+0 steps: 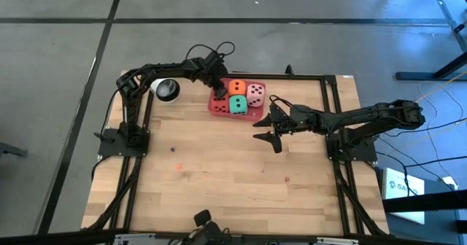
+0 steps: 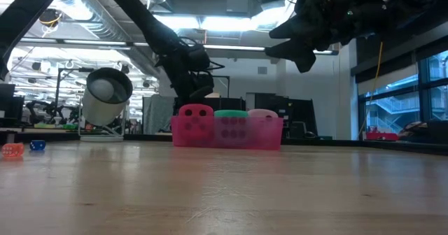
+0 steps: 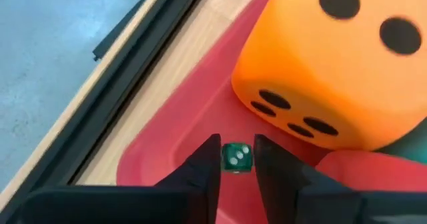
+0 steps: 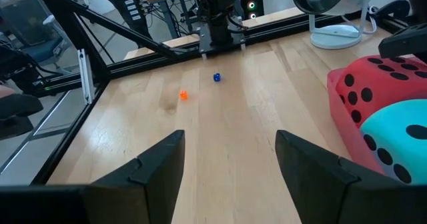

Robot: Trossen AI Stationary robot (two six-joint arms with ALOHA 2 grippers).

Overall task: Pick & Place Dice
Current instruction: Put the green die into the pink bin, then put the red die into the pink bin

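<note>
A pink tray (image 1: pixel 252 115) at the table's far middle holds a red die (image 1: pixel 220 104), an orange die (image 1: pixel 238 87), a light pink die (image 1: pixel 255 93) and a green die (image 1: pixel 238 105). My left gripper (image 3: pixel 237 147) slants down into the tray's far left corner, beside the orange die (image 3: pixel 333 64). A tiny green die (image 3: pixel 235 159) sits between its narrowly parted fingertips, over the tray floor (image 3: pixel 180 137). My right gripper (image 1: pixel 267 130) hangs open above the table, right of the tray, with nothing between its fingers. My left gripper has its fingertips (image 3: pixel 208 159) close on either side of the tiny green die, coming at it slanting down from the table's left. Whether they touch it, I cannot tell. The die shows only at the fingers' free ends.
A white round lamp-like object (image 1: pixel 167 90) stands left of the tray. Tiny loose dice lie on the wood: a blue one (image 4: pixel 216 77), an orange one (image 4: pixel 183 95) and a reddish one (image 1: pixel 287 179). A black frame (image 1: pixel 332 114) rims the table.
</note>
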